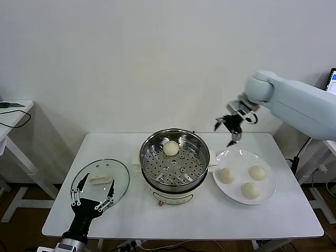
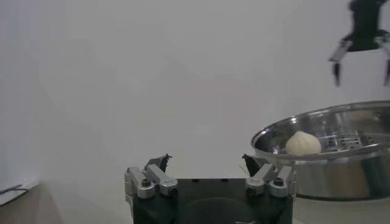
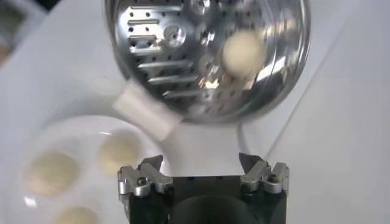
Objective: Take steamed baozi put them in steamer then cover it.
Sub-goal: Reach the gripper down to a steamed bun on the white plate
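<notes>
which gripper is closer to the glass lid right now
Left. The left gripper hovers open over the glass lid's near edge; the right gripper is open, raised beyond the steamer, above the plate.

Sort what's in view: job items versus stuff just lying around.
Job items: bun in steamer; three buns on plate; steamer; glass lid; open right gripper; open left gripper.

Lying around: white plate; table; side table.
</notes>
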Controlling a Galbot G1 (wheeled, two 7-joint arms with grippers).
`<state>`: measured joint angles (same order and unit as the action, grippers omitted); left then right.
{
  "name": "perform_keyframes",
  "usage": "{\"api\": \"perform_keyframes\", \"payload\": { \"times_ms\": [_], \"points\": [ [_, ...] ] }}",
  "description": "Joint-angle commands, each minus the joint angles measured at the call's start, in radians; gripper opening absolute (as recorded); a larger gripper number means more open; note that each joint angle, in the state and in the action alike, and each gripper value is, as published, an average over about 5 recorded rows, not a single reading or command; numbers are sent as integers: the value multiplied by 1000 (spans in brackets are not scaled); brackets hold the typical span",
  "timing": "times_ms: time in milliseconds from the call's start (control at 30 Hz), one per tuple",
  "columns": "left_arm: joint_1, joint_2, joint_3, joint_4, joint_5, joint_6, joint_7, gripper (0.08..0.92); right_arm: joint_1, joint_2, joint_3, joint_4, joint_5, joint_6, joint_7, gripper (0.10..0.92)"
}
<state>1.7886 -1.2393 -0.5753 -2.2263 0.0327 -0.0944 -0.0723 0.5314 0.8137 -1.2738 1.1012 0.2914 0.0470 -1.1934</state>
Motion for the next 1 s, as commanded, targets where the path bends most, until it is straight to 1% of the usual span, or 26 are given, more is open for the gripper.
{"api": "perform_keyframes", "payload": {
  "times_ms": [33, 233, 533, 1000],
  "points": [
    [2, -1, 1, 0, 1, 0, 0, 823, -121, -112, -58, -38, 137, -154, 48, 823],
    [11, -3, -1, 2, 3, -2, 0, 823, -235, -54, 21, -103, 107, -152, 96, 823],
    [15, -6, 1, 6, 3, -3, -1, 823, -310, 24, 76, -174, 66, -146, 105, 823],
    [19, -7, 2, 16, 4, -8, -2, 823, -348, 75, 85, -213, 32, -141, 110, 822]
  ]
}}
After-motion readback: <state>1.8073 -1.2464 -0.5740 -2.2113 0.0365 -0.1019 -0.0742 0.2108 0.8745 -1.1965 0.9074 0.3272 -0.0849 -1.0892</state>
